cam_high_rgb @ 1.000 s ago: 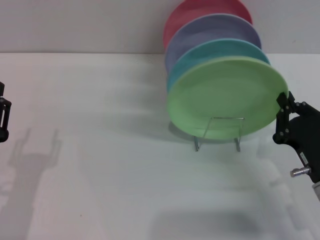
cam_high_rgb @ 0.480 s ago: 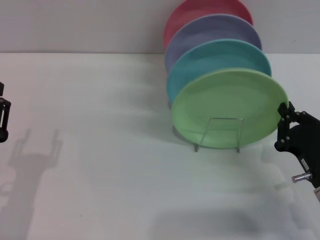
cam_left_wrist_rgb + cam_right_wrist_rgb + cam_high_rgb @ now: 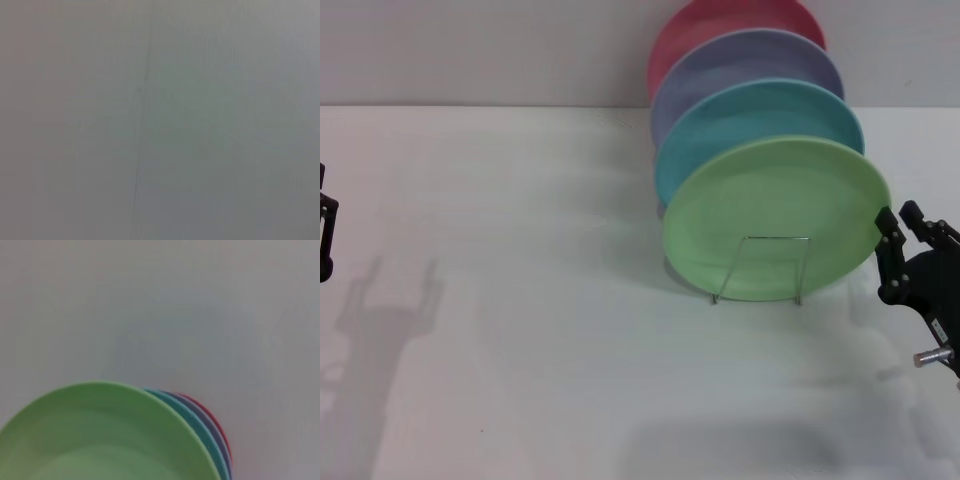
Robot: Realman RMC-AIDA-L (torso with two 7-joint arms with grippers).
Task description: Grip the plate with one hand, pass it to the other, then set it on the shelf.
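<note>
My black right gripper (image 3: 900, 238) stood barely open and empty beside the rim of the pale green round plate (image 3: 775, 215), upright in the silver wire rack (image 3: 760, 268).

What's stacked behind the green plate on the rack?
Behind the green plate stand a teal plate, a lavender plate and a red plate, each showing only its upper part. Their lower halves and the rack's rear loops are covered.
</note>
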